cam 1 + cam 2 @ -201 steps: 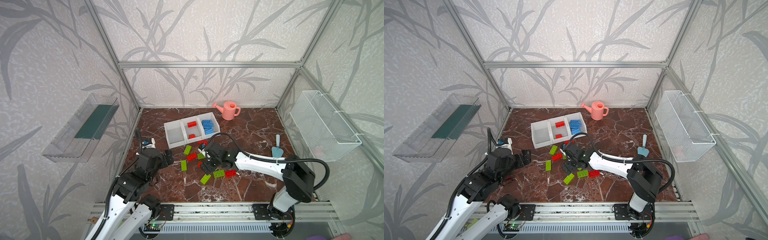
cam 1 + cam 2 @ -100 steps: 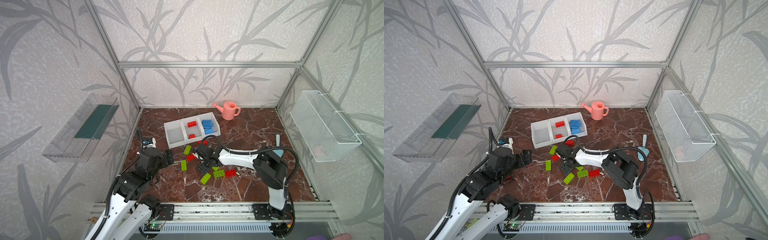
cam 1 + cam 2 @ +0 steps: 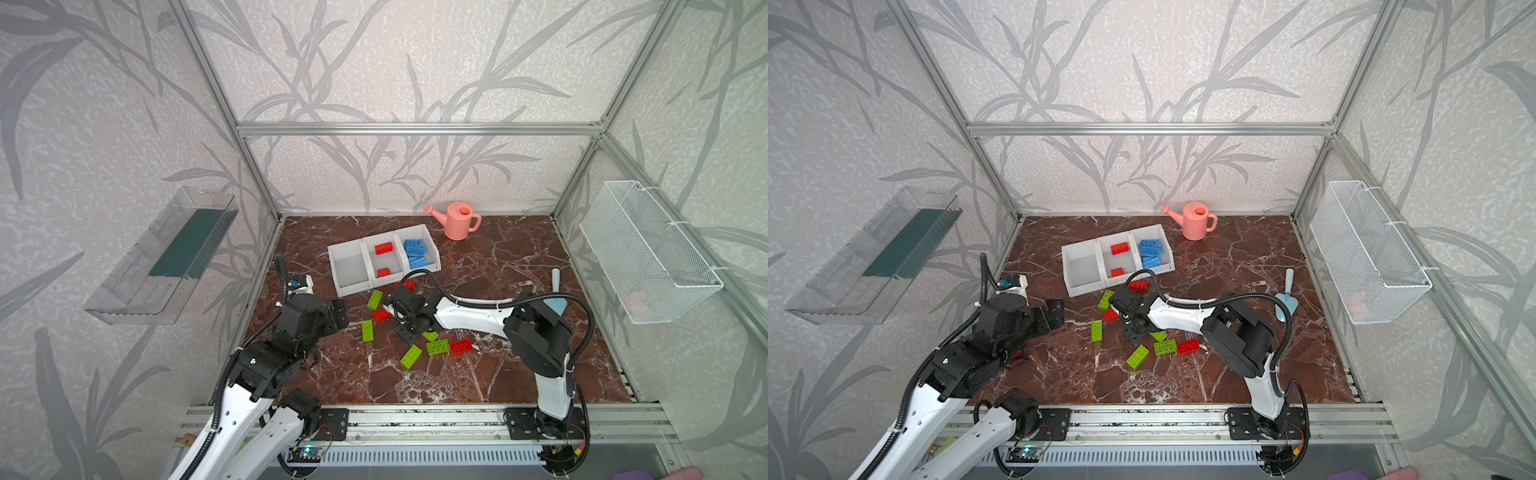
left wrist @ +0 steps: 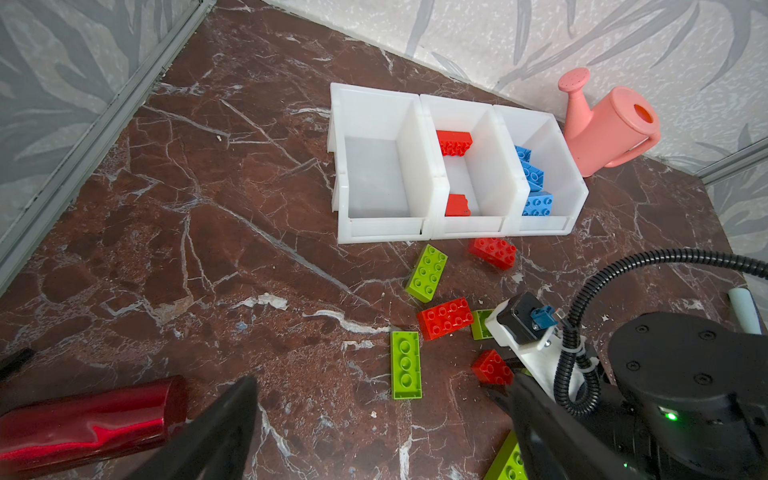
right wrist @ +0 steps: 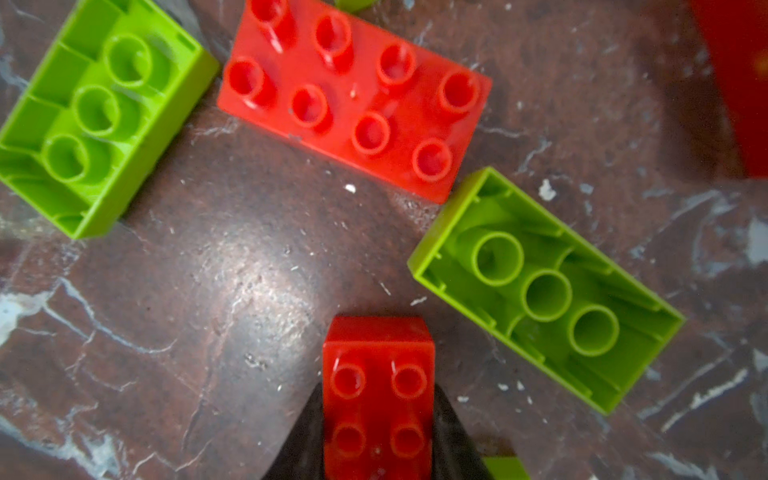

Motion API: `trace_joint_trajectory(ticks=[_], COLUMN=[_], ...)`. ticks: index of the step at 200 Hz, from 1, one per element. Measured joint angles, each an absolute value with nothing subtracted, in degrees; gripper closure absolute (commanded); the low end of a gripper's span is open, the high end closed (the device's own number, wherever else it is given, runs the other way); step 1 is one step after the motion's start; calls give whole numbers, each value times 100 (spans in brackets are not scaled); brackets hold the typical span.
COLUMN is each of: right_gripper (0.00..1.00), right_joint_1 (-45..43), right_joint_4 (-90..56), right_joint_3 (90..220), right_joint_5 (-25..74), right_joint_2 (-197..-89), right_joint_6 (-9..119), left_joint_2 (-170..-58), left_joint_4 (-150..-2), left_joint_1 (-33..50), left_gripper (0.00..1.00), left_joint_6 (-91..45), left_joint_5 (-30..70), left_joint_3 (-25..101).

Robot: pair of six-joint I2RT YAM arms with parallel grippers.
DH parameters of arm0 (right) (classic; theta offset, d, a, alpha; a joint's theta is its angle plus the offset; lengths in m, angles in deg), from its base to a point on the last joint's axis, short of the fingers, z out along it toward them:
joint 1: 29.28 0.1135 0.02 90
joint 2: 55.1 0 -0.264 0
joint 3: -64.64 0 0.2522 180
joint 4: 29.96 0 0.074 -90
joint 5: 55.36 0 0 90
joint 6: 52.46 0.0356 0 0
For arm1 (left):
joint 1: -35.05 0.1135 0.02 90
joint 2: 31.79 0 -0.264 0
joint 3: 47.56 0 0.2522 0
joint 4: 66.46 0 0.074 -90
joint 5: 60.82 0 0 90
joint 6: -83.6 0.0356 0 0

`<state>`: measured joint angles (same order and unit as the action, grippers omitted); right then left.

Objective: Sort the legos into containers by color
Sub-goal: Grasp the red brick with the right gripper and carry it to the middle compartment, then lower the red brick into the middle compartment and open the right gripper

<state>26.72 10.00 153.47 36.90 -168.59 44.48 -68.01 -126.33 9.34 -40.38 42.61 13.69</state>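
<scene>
right gripper (image 5: pixel 379 432) pinches the small red brick (image 5: pixel 378 374) squarely — lift straight up, clear of the green bricks (image 5: pixel 544 291), then over the middle container (image 3: pixel 390 261)

Red, green legos (image 3: pixel 367 331) scattered before white containers (image 3: pixel 351 268).

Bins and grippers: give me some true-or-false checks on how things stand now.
1. The right gripper is shut on a red brick. True.
2. The bin farthest from the watering can has bricks in it. False: it is empty.
3. All blue bricks lie in the bin nearest the watering can. True.
4. The left gripper grips a brick. False: it is open and holds nothing.
5. No green bricks lie on the floor. False: several lie loose there.
6. The middle bin holds two red bricks. True.
</scene>
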Motion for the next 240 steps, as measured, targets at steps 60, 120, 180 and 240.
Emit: trace_joint_trajectory(ticks=[60, 120, 180, 240], right_gripper=[79, 80, 82, 79], right_joint_1=[2642, 2237, 1540, 1121], right_joint_4=[1404, 1566, 1430, 1369], right_joint_3=[15911, 17244, 18847, 20368], right_joint_5=[3609, 3515, 2956, 2637], right_joint_2=[-16617, -16678, -17602, -19084], right_joint_6=[4500, 4470, 4525, 4697], left_joint_2=[-6685, -6592, -6589, -6602], left_joint_4=[-12633, -12633, -12631, -12609], left_joint_1=[934, 934, 936, 934], left_gripper=[6, 6, 6, 6], left_joint_6=[-4040, -4038, -4038, -4034], left_joint_5=[4261, 4256, 4154, 3953], left_joint_3=[1369, 1369, 1369, 1369])
